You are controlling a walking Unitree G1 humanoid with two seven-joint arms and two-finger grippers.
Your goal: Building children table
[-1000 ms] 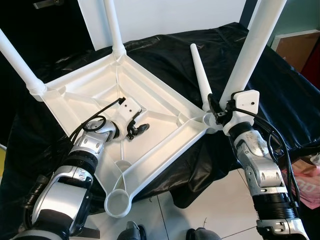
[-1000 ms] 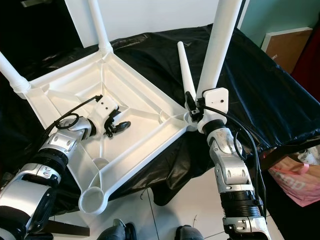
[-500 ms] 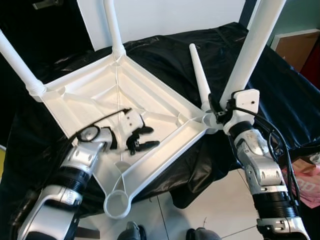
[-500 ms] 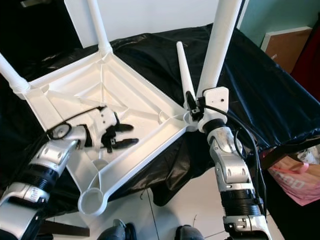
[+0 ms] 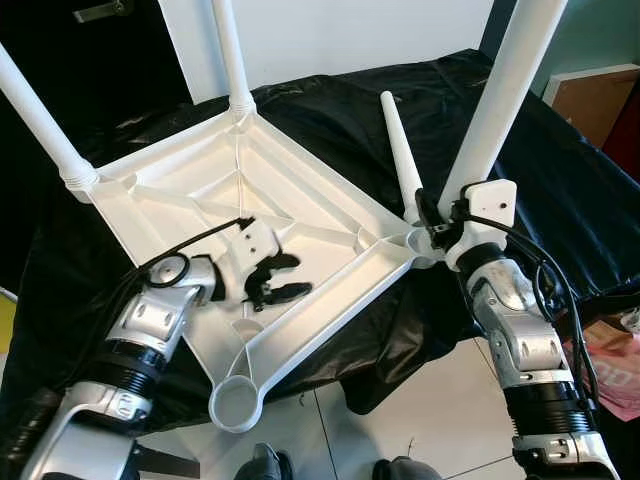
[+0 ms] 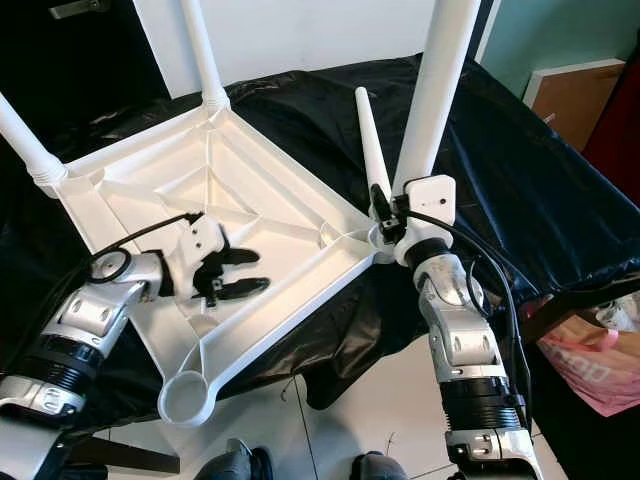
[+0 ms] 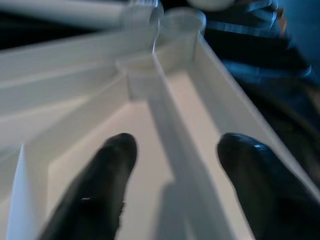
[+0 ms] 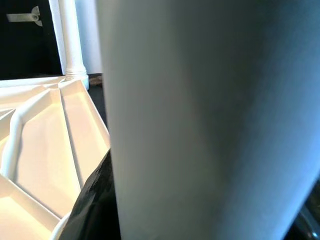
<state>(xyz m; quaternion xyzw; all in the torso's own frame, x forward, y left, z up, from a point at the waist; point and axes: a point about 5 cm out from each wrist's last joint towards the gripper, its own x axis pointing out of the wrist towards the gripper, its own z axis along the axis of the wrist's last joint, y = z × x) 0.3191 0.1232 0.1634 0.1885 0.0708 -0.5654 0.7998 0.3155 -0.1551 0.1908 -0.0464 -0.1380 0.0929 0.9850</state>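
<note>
A white plastic table (image 5: pixel 330 215) lies upside down on black cloth. Two white legs stand in its corner sockets: far left (image 5: pixel 40 115) and back. The near corner socket (image 5: pixel 237 402) holds nothing. My left gripper (image 5: pixel 275 280) hovers open over the ribbed underside, and in the left wrist view its fingers (image 7: pixel 100 185) straddle a rib. My right gripper (image 5: pixel 428 218) is shut on the base of a third leg (image 8: pixel 200 120). A loose tapered leg (image 5: pixel 400 150) lies just behind it, its lower end hidden.
The black cloth (image 5: pixel 330 110) covers the whole work surface and hangs over the front edge. A white board (image 5: pixel 330 30) stands at the back. A pink bag (image 5: pixel 610 370) sits on the tiled floor at the right, and a brown panel (image 5: pixel 590 95) is at the far right.
My left gripper has slid a little toward the near corner over the underside, and its fingers have spread apart. The right gripper has stayed at the base of the third leg.
</note>
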